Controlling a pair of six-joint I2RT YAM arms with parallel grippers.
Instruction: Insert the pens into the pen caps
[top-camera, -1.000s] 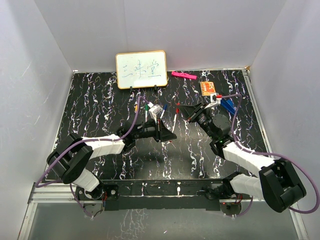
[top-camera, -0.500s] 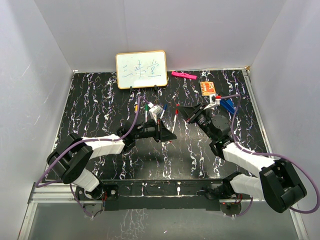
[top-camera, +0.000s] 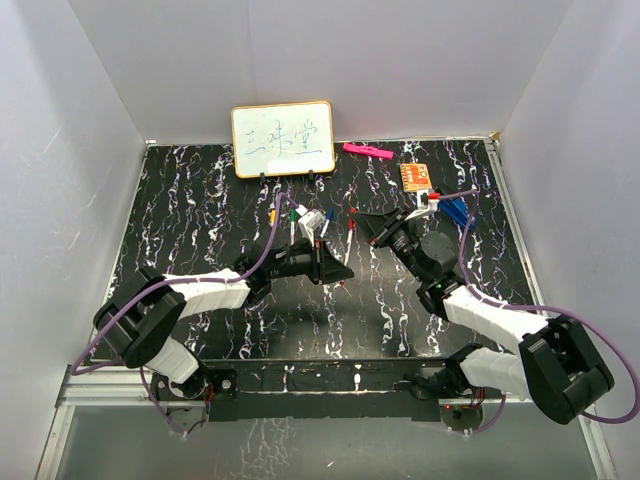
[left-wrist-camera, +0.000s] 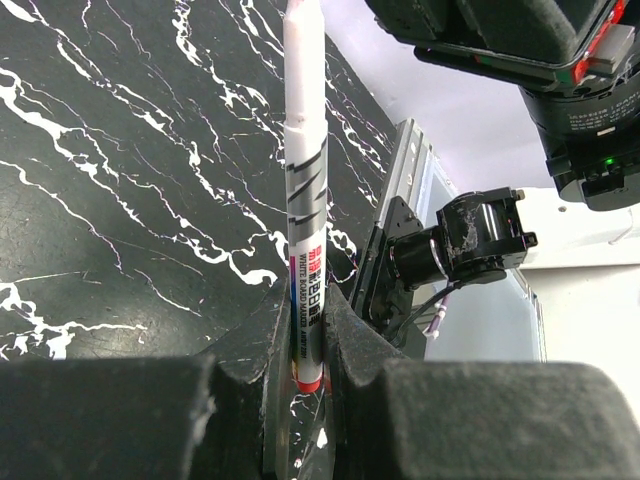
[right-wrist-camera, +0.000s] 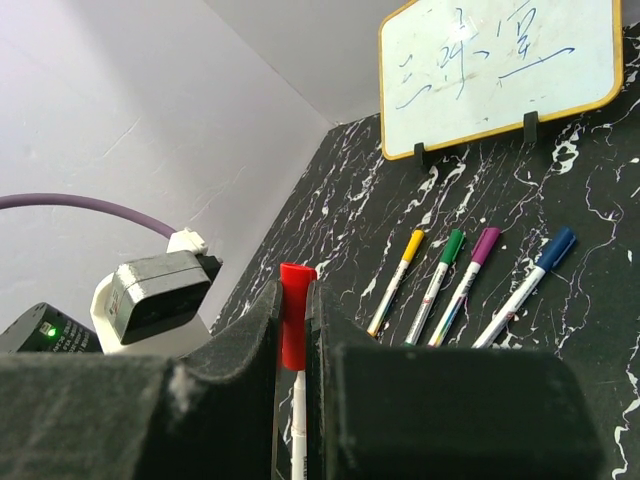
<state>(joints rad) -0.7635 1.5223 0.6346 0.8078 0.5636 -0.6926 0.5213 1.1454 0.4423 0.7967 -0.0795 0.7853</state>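
Black tabletop (top-camera: 200, 200) with white marble-style streaks, boxed in by plain white walls (top-camera: 400, 60) on three sides. A small whiteboard (top-camera: 283, 139) with blue scribbles stands at the top centre, with a pink marker (top-camera: 366, 150) and an orange card (top-camera: 417, 177) lying to its right.

Mid-frame the two arms meet. The left claw (left-wrist-camera: 305, 300) is pinched tight around the red-banded end of a white pen (left-wrist-camera: 303, 200), which stands up between its fingers (left-wrist-camera: 268, 340). The right claw (right-wrist-camera: 293, 300) is squeezed on the red cap (right-wrist-camera: 295, 320), and a white barrel pokes out below the cap — can't tell if it's fully seated.

In the right wrist view, a row of four pens (right-wrist-camera: 466, 288) lies on the table below the whiteboard, capped yellow, green, purple and blue.
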